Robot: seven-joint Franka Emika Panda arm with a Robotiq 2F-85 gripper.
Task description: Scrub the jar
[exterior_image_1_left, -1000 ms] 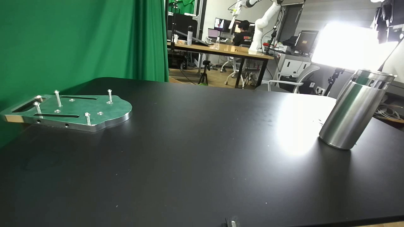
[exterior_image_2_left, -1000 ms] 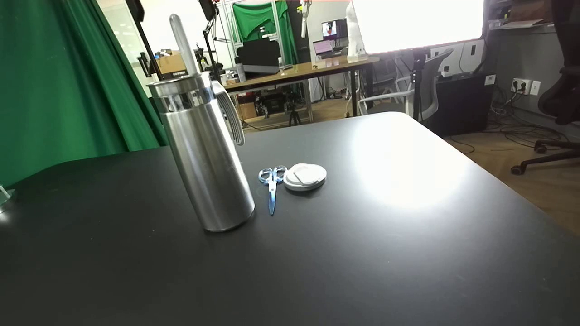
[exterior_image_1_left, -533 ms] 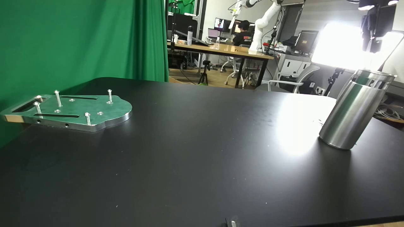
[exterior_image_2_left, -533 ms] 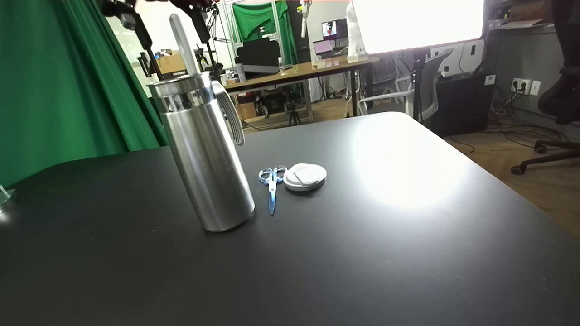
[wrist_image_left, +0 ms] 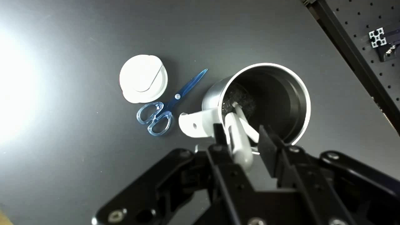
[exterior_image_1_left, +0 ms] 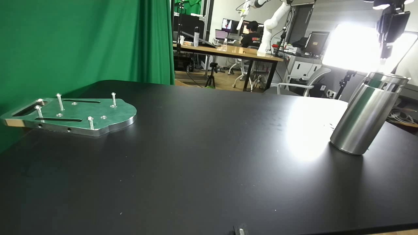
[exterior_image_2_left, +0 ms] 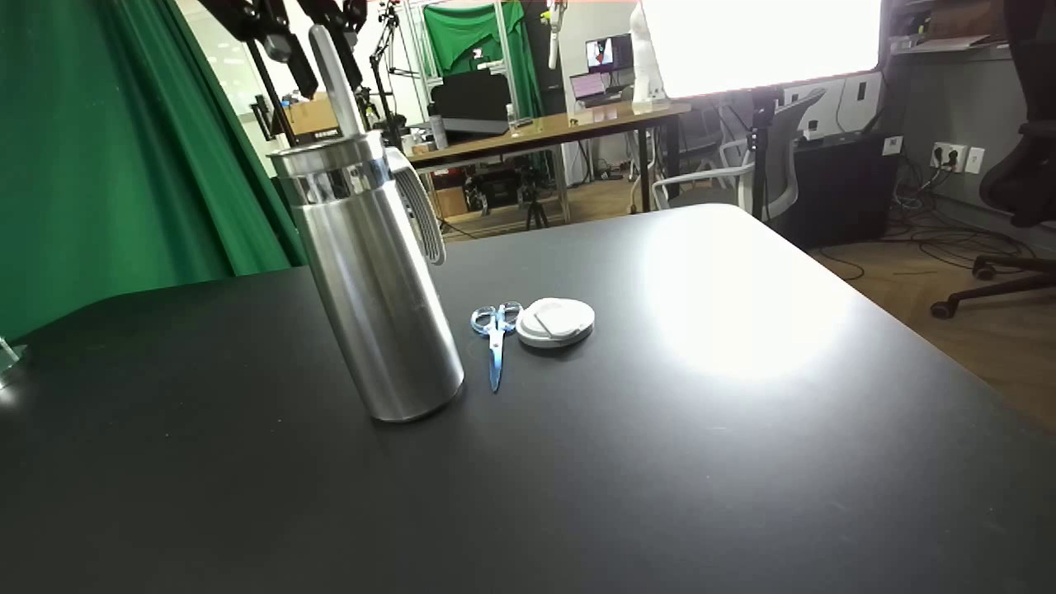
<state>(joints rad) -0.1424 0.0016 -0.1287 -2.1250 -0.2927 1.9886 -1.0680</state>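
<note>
jar (exterior_image_2_left: 379, 297) stands on the black table (exterior_image_2_left: 676, 462) with its mouth uncovered, and a pale stick (exterior_image_2_left: 336, 82) slants up out of it near the jar's own handle (exterior_image_2_left: 422, 208). that stick is probably your scrubber; its lower end is too dim to make out in the wrist view. your gripper (wrist_image_left: 242, 133) has its fingers apart, one on either side of the stick's upper part, with a gap showing beside it, so nothing is clamped. you look to be at the grasping step, scrubbing not yet begun. next, centre the stick between the pads, bring them together on it, and test the hold with a slight lift before you stroke up and down inside. keep the sideways push gentle: nothing braces the jar, and it could tip.
</note>
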